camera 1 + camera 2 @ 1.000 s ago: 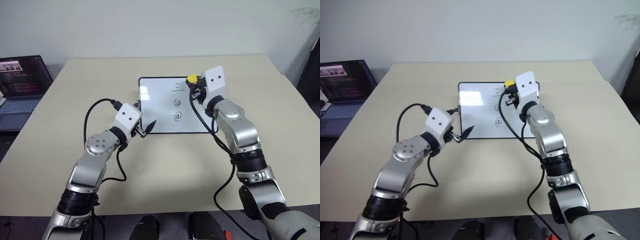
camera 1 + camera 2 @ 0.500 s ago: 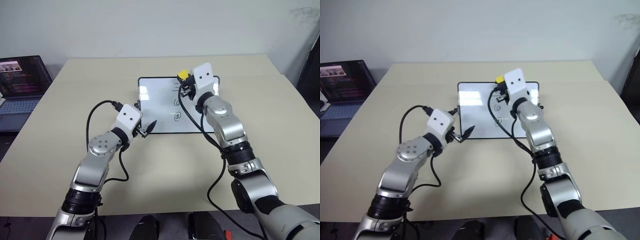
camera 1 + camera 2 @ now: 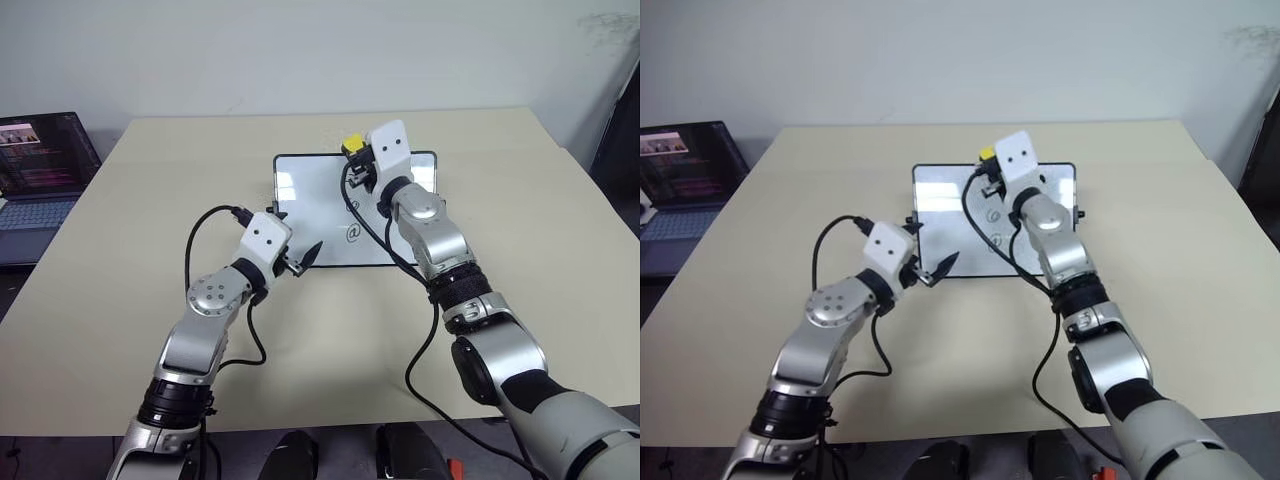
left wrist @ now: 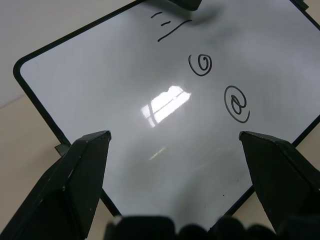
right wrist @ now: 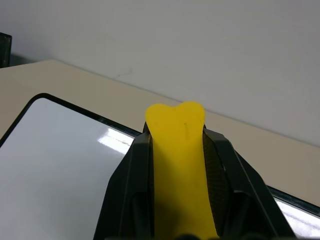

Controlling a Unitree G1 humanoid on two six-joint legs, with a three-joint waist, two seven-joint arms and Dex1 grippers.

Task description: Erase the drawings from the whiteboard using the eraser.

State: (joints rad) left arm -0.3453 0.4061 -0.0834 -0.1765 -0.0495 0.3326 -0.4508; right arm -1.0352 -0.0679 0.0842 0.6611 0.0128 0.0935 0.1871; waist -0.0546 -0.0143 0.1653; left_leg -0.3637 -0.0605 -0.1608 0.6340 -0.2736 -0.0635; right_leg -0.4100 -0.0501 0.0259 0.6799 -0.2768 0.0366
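The right end effector (image 3: 352, 152) is pinching the yellow eraser (image 5: 180, 165) over the far part of the whiteboard (image 3: 310, 205), which is lying on the surface (image 3: 150, 250). The left end effector (image 4: 175, 165) is hovering spread wide at the near edge, the drawings (image 4: 202, 65) showing.

From where I stand, the right arm covers the top marks on the whiteboard (image 3: 310, 200), leaving the swirl (image 3: 352, 233) clear. The laptop (image 3: 40, 170) runs off the edge. The eraser (image 5: 181, 165) is squeezed, its dark underside hidden.
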